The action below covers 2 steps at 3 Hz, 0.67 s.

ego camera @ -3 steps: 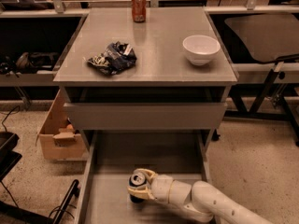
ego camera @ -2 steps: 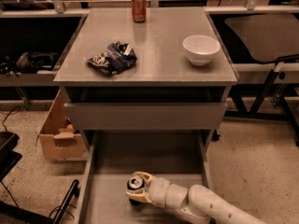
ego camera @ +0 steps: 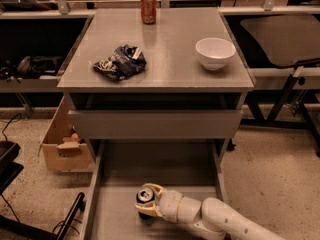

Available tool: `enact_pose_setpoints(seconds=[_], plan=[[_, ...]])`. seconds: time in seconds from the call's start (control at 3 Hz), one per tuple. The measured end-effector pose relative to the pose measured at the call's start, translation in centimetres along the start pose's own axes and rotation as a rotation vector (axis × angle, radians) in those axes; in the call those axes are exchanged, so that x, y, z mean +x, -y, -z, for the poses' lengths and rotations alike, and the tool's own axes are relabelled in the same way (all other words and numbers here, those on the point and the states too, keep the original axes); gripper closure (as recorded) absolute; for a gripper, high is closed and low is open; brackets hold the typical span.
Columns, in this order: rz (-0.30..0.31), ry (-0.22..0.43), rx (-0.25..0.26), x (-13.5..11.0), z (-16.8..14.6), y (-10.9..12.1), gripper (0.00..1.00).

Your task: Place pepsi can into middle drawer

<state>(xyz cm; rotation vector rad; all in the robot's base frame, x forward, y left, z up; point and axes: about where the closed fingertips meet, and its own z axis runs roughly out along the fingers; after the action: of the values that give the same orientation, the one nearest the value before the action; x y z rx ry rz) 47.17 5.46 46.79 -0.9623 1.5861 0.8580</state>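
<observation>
Down in the pulled-out middle drawer (ego camera: 155, 166), nearest the camera, the gripper (ego camera: 146, 202) is reaching in from the right. Its fingers (ego camera: 154, 189) are opening around the pepsi can (ego camera: 145, 196), letting it go upright inside the drawer. Above, a shut drawer front (ego camera: 155, 124) is facing out. Farther back, the tabletop (ego camera: 170, 59) is carrying a crumpled bag (ego camera: 120, 62), a white bowl (ego camera: 215, 53) and, at the far edge, an orange-red can (ego camera: 148, 7).

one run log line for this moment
phase: placing | claw: opening around pepsi can | location: inside open middle drawer | released: in progress
</observation>
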Motion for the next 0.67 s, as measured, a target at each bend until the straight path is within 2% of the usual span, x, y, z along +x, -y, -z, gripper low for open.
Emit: enact_pose_setpoints(seconds=[0.67], plan=[[0.0,0.0,0.0,0.0,0.0,0.0,0.12]])
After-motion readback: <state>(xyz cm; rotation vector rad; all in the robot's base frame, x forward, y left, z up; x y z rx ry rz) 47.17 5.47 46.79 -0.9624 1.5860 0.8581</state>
